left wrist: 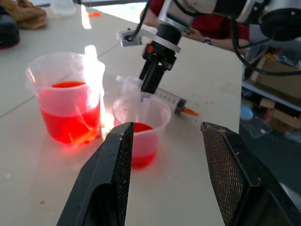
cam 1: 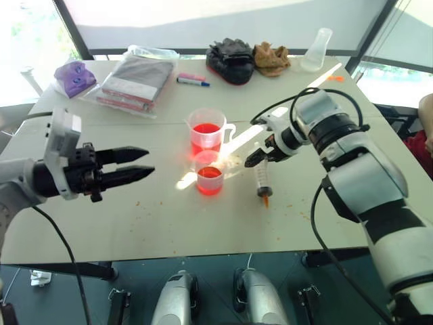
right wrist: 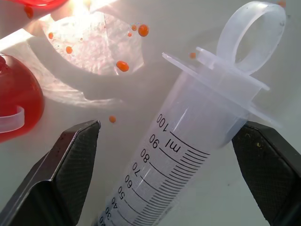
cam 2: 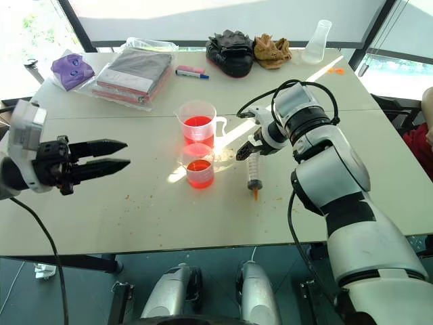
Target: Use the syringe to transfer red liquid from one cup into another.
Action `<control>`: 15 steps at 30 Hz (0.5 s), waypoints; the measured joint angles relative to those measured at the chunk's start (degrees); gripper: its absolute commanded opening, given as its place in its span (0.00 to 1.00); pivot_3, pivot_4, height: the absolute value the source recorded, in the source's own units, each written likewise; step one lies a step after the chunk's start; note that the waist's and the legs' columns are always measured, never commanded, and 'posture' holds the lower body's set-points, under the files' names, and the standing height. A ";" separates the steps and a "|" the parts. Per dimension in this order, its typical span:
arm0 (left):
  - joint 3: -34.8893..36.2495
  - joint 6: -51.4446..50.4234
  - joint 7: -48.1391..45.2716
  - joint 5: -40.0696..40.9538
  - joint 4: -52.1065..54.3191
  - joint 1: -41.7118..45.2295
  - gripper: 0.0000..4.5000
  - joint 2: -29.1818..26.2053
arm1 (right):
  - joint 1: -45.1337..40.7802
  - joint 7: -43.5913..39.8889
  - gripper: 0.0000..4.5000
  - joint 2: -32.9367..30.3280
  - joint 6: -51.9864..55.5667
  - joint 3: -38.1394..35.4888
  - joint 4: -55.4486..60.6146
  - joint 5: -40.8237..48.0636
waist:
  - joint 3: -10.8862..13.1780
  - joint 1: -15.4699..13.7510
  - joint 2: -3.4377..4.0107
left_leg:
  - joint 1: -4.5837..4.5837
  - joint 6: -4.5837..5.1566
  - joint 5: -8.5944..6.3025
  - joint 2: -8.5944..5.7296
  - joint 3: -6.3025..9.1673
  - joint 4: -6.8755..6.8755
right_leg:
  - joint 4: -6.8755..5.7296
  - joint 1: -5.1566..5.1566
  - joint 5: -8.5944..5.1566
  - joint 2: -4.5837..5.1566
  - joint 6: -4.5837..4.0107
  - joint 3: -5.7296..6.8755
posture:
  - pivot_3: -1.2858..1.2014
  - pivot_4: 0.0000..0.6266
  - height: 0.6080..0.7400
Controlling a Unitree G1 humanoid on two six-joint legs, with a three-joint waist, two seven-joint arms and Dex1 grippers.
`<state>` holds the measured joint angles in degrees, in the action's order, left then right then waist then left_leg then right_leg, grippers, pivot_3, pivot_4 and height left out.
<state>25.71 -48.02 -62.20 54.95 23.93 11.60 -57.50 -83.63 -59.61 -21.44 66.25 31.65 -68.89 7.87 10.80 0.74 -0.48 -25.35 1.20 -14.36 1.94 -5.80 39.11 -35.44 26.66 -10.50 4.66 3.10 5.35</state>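
The syringe [cam 1: 262, 181] lies flat on the white table [cam 1: 169, 223], orange tip toward the front edge, plunger pushed in. My right gripper [right wrist: 167, 127] points steeply down over its ring end, open, one finger on each side of the barrel with gaps showing. The taller handled cup [cam 1: 206, 132] holds red liquid [cam 1: 206, 128]. Just in front of it stands the short cup [cam 1: 209, 177], also with red liquid [cam 1: 209, 172]. My left gripper [cam 1: 147, 162] hovers open and empty left of the cups, pointing at them.
Orange drops [right wrist: 122, 66] spot the table by the cups. At the back lie a clear flask [cam 1: 316, 49], black gloves [cam 1: 230, 59], a brown glove [cam 1: 270, 57], a marker [cam 1: 193, 81], a bagged cloth [cam 1: 135, 78] and a purple bundle [cam 1: 74, 76]. A person [cam 1: 426, 115] sits at the right edge.
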 measured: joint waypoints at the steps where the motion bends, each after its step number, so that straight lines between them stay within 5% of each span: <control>1: 0.00 0.08 -0.53 -0.01 -0.01 -0.07 0.53 -0.33 | -0.05 -0.22 0.99 0.25 -0.60 -0.38 -0.52 -0.84 | 0.00 -0.01 0.00 | 0.00 -0.01 0.00 0.00 0.00 0.00 | 0.00 0.00 0.00 0.00 0.00 0.00 | 0.52 0.24 1.00; 4: -0.16 1.16 -1.95 -0.85 -0.30 -0.04 0.53 -1.67 | -0.05 -0.62 0.80 1.01 -1.67 -1.45 -1.56 -3.28 | -0.02 0.19 0.01 | 0.03 -0.03 0.01 -0.01 -0.01 0.00 | -0.01 -0.01 0.00 -0.01 0.00 0.00 | 0.52 0.24 1.00; 9: -2.12 2.54 -1.99 -2.55 -1.60 1.45 0.53 -1.92 | 0.34 -0.63 0.34 2.65 -0.95 -5.14 -2.18 -5.23 | -0.04 0.35 -0.02 | 0.13 -0.04 0.02 -0.01 -0.02 -0.01 | -0.01 -0.11 0.01 -0.04 0.00 0.00 | 0.52 0.24 1.00; 15: -3.66 3.54 -1.18 -3.47 -2.08 2.70 0.53 -1.06 | 0.62 0.86 0.32 3.05 0.48 -9.21 -2.17 -6.56 | -0.06 0.40 -0.04 | 0.25 -0.05 0.02 0.01 -0.01 0.00 | -0.01 -0.22 0.01 -0.03 -0.01 0.00 | 0.52 0.24 1.00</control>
<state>22.05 -44.48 -63.38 51.48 21.85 14.31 -58.56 -83.01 -58.75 -18.38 66.72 22.44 -71.07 1.32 10.75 1.14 -0.52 -25.10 1.15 -14.34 1.95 -5.81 39.11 -35.46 26.44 -10.49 4.63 3.09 5.35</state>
